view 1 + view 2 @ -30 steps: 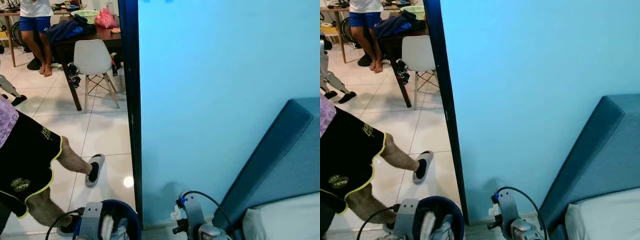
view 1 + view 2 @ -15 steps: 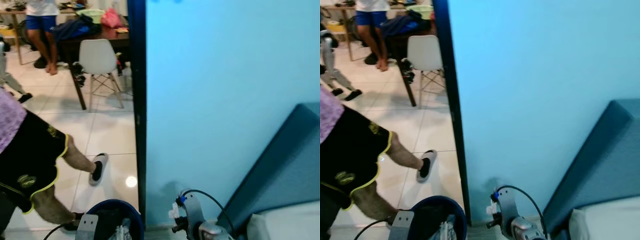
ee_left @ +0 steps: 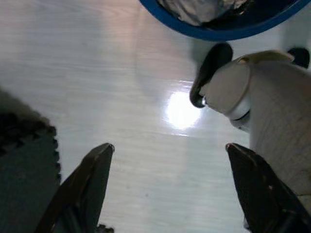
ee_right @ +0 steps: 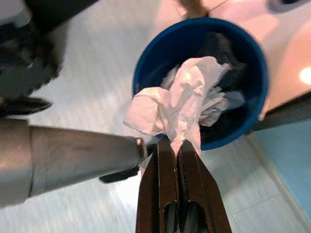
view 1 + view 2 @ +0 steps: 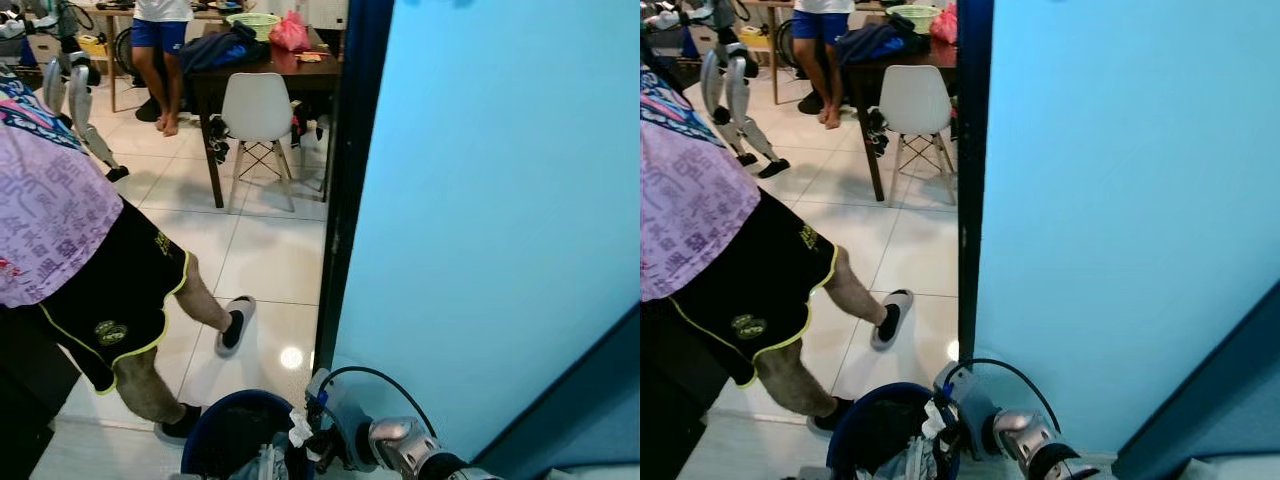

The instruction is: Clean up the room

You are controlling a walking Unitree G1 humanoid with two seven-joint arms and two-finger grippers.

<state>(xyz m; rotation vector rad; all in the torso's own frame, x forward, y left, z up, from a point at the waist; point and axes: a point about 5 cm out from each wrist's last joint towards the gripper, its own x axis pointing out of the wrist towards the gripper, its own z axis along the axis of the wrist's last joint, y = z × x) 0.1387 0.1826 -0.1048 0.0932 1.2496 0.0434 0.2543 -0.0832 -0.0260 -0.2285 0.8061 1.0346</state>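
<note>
- White tissue [image 4: 181, 108] is pinched in your right gripper [image 4: 177, 145], over the blue bin's [image 4: 252, 58] rim.
- Move inward, then release.
- Left gripper [image 3: 170, 179] hangs open, idle.

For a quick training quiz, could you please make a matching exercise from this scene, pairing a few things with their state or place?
Things:
1. tissue
2. bucket
3. chair
4. left gripper

States or places:
a. open above the floor
b. on the floor, holding rubbish
c. pinched in the right gripper
d. beside the dark table

Pairs: 1-c, 2-b, 3-d, 4-a
</note>
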